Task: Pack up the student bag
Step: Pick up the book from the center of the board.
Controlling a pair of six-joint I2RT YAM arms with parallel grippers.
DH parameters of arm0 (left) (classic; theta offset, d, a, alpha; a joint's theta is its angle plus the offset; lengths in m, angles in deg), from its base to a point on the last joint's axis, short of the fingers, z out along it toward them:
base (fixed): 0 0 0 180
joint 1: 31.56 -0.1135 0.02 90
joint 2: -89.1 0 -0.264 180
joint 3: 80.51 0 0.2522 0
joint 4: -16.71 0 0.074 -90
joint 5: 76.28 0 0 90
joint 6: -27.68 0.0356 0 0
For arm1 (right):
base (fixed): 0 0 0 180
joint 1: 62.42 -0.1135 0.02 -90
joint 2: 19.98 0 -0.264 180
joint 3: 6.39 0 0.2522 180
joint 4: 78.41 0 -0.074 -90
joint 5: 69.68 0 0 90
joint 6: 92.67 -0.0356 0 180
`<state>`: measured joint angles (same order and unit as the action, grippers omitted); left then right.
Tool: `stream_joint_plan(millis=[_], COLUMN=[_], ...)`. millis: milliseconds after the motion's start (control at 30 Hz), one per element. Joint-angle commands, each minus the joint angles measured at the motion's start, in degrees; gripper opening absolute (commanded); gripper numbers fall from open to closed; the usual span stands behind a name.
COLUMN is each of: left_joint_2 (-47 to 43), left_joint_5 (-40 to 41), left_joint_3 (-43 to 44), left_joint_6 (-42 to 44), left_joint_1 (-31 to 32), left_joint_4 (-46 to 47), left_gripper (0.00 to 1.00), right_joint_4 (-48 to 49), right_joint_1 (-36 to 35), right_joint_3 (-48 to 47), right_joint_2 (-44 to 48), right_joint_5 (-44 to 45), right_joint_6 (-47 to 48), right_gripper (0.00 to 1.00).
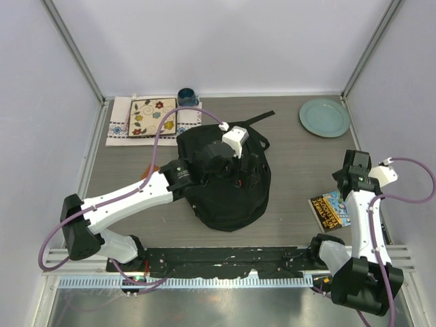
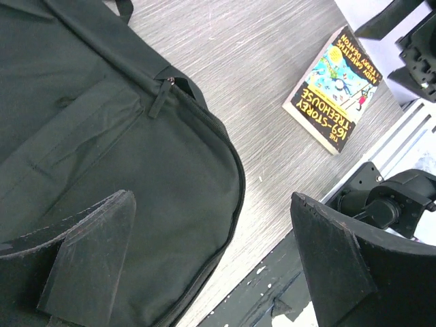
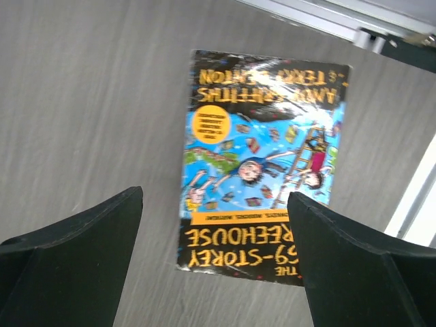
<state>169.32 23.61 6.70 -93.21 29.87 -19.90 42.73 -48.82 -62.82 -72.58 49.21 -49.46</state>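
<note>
Hovering with jaws spread wide, left gripper (image 2: 211,204) over student bag (image 2: 82,122), right gripper (image 3: 214,197) seemingly clear above book (image 3: 259,150).

The pads (image 2: 88,252) of the left gripper (image 2: 212,201) look scuffed, matt black; the backpack (image 2: 102,136) under them is soft matt cloth. Beneath the right gripper (image 3: 214,194), a glossy paper book (image 3: 262,157) lies on the grey wood-grain table (image 3: 88,102).

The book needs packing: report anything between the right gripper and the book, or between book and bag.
Nothing visible does. The right gripper hangs open straight above the book, and only bare table lies between the book and the student bag. The left gripper, open, hovers over the bag; no opening shows.
</note>
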Motion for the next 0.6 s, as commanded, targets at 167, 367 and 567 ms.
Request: stream_joint_plan(millis=[167, 367, 567], left_joint_2=[2.91, 10.29, 21.87], left_joint_5=[-1.27, -6.97, -13.58], left_joint_3=[4.94, 9.86, 16.28], left_joint_6=[3.12, 4.61, 5.84], left_joint_1=[-0.17, -1.05, -2.8], left_joint_4=[3.16, 6.32, 14.14], left_gripper=[1.0, 1.0, 1.0], right_joint_4=[-1.4, 4.05, 13.35], right_joint_1=[17.32, 18.65, 18.83], right_joint_3=[3.3, 4.88, 10.68], right_joint_2=[-7.95, -11.82, -12.97], right_joint_5=[-3.84, -2.68, -9.96], right_joint_6=[-6.39, -2.53, 2.13], right_gripper=[0.92, 0.92, 0.93])
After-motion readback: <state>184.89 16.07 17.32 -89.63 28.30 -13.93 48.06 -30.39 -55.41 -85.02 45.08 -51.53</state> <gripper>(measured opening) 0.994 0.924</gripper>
